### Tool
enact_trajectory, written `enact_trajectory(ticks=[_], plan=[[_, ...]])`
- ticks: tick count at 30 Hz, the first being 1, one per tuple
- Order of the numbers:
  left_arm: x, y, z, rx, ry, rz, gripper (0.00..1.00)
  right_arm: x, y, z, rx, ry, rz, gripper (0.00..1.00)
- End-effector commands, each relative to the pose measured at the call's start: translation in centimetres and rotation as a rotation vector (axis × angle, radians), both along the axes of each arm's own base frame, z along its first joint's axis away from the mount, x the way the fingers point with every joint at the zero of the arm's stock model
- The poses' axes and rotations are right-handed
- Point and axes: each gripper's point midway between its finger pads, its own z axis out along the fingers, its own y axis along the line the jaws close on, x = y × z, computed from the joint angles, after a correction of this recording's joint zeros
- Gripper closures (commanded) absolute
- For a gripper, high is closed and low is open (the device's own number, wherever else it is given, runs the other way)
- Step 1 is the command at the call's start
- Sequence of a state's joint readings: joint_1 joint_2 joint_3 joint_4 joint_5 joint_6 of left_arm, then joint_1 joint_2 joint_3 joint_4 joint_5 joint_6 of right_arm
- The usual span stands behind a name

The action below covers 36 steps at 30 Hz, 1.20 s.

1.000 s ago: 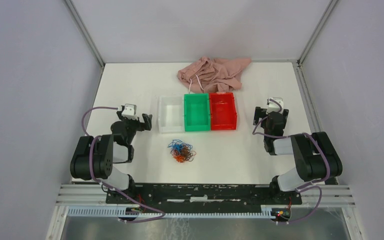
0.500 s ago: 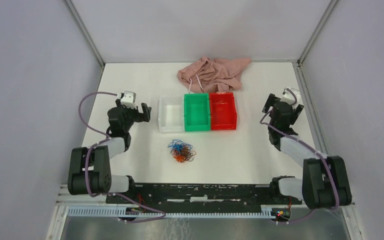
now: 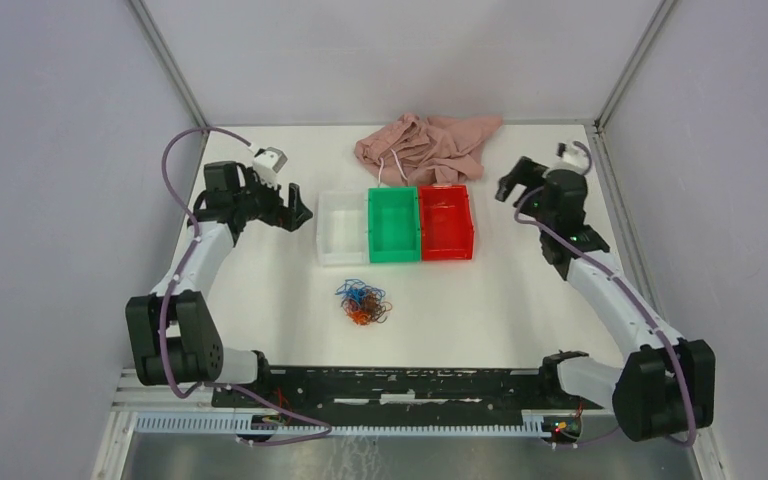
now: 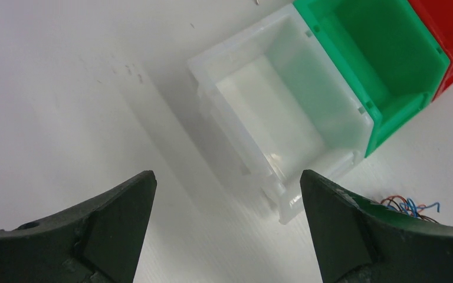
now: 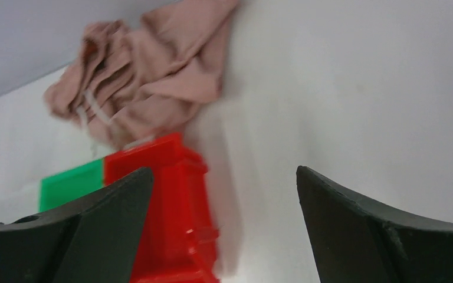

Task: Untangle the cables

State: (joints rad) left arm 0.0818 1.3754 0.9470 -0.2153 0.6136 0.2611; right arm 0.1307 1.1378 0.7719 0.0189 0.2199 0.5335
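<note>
Your left gripper hangs w/ both black fingers spread wide, nothing btwn them, just left of the clear-white plastic bin. Your right gripper is wide open & empty too, off to the right of the red plastic bin, near the crumpled pink cloth. The green plastic bin sits btwn those two bins, all 3 touching in a row. The tangle of thin orange, blue & dark curly cables lies on the white table, just in front of the bins, well apart from both grippers.
</note>
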Motion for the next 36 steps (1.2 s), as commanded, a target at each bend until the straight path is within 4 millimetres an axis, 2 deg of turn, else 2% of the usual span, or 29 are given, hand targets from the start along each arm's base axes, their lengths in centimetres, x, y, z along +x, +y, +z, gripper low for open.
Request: enact_trajectory(ticks=[1,4,7,11,15,18,21,31,36], plan=[[-4.3,-1.6,-2.4,-0.021,0.178,-0.152,0.01,-1.3,12.8,2.5,-0.017,-0.008,0.501,0.06],[-5.2,-1.9,-2.4,-0.032,0.204,-0.174,0.01,-3.7,20.0,1.6,-0.031,0.042,0.756,0.17],[-6.8,-2.3,-2.1,-0.046,0.266,-0.22,0.01,-6.4,25.9,0.4,-0.075,0.084,0.966,0.25],[-7.4,-2.1,-1.8,-0.022,0.268,-0.226,0.01,-9.1,31.1,-0.7,-0.095,0.112,1.163,0.36],[-7.6,-2.0,-1.3,-0.015,0.246,-0.219,0.01,-11.7,35.1,-2.7,-0.127,0.16,1.319,0.38],[-7.6,-2.0,-1.1,-0.015,0.242,-0.214,0.01,-12.8,37.2,-4.9,-0.167,0.213,1.397,0.45],[-7.4,-1.9,-0.8,-0.013,0.237,-0.203,0.01,-12.9,38.4,-6.8,-0.196,0.253,1.437,0.52],[-8.0,-2.2,0.3,-0.008,0.198,-0.226,0.01,-13.0,39.5,-10.5,-0.262,0.298,1.499,0.49],[-8.4,-2.3,0.7,-0.007,0.199,-0.24,0.01,-12.8,39.9,-11.3,-0.27,0.304,1.509,0.49]])
